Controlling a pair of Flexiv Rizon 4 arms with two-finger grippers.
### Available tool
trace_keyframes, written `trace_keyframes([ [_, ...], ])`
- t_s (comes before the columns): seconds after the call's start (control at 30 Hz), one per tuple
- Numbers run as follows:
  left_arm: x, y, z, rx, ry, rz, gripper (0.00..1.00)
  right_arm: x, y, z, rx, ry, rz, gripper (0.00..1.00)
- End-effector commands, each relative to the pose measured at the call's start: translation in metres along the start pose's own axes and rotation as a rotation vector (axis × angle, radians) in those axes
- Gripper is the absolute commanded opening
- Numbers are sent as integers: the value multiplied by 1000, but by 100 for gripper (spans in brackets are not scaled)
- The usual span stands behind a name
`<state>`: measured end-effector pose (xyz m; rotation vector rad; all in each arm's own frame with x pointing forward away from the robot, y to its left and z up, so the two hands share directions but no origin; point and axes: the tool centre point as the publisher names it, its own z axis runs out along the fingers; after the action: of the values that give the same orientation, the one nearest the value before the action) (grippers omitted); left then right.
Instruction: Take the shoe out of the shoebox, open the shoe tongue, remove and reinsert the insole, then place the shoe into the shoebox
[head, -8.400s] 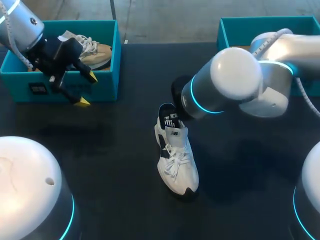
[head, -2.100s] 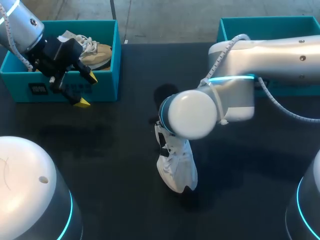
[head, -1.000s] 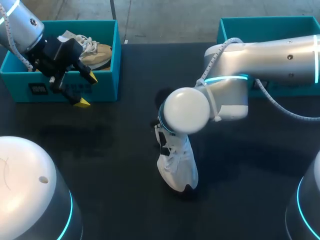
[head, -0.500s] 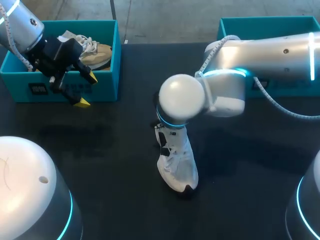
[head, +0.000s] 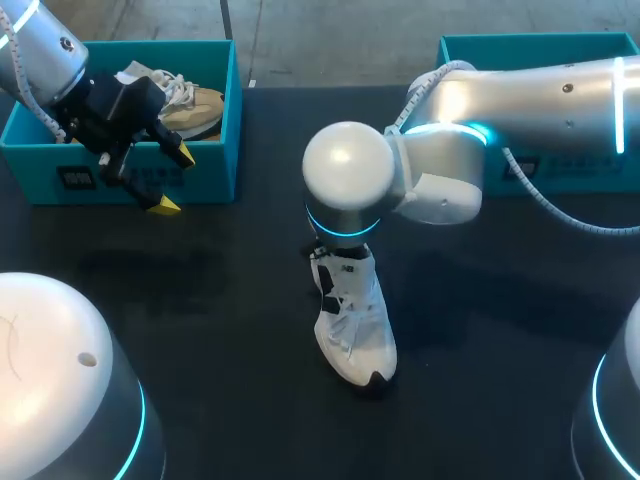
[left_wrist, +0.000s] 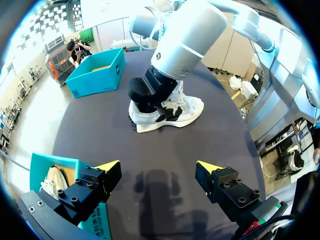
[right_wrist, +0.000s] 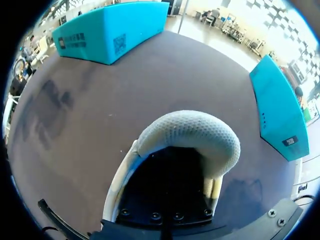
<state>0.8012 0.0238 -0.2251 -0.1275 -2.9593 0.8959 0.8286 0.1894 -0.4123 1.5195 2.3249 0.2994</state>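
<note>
Just a tan shoe (head: 195, 108) lies in the left teal shoebox (head: 215, 170).

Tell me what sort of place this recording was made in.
Probably a robotics lab bench set up for shoe handling: the left arm and right arm hang over a dark table, with teal shoeboxes at far left and far right, and a white sneaker mid-table.
</note>
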Motion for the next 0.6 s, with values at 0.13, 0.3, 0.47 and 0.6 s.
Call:
trace_keyframes([
  [0.13,1,0,0,-2,-1,0,100,6,-49,15,46,-1,-10,0],
  [0.3,1,0,0,-2,-1,0,100,6,-62,13,83,-5,-17,0],
  [0.47,1,0,0,-2,-1,0,100,4,-79,12,119,-5,-10,0],
  [0.6,1,0,0,-2,-1,0,100,4,-90,9,143,-7,-8,0],
])
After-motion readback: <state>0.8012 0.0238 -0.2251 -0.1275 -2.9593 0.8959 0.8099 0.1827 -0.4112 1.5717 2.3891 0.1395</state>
